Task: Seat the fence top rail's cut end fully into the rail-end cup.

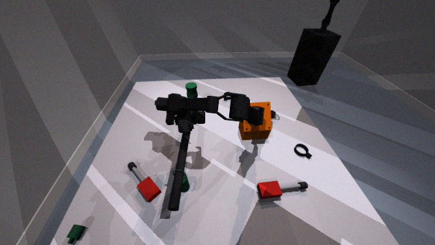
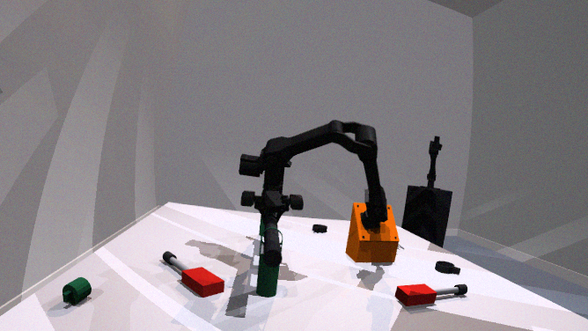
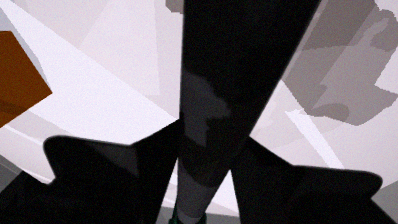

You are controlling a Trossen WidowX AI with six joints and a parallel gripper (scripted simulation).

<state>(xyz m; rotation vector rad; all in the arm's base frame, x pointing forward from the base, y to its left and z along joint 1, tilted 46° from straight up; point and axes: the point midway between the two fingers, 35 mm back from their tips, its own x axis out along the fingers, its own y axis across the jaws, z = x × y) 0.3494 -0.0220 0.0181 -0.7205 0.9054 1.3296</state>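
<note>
The rail (image 1: 177,189) (image 2: 273,251) (image 3: 215,100) is a long black tube. My gripper (image 1: 185,127) (image 2: 272,211) (image 3: 206,126) is shut on it, with a finger on each side in the wrist view. The rail slopes down toward the top and exterior views. It passes through the thin green loop cap (image 1: 175,171) (image 2: 282,239) on the near green post (image 1: 185,185) (image 2: 267,282). The big post (image 1: 192,94) is green and stands behind my gripper, its cap (image 1: 191,85) showing above the arm. My arm hides the brace band, the end cup and the rail's far end, so I cannot tell whether they touch.
Two red blocks (image 1: 149,189) (image 1: 270,189) with grey rods lie left and right of the near post. A green fitting (image 1: 76,231) (image 2: 79,290) lies far left. An orange box (image 1: 257,134) (image 2: 374,253) is at the arm's base. A black clamp ring (image 1: 295,150) (image 2: 444,267) lies right.
</note>
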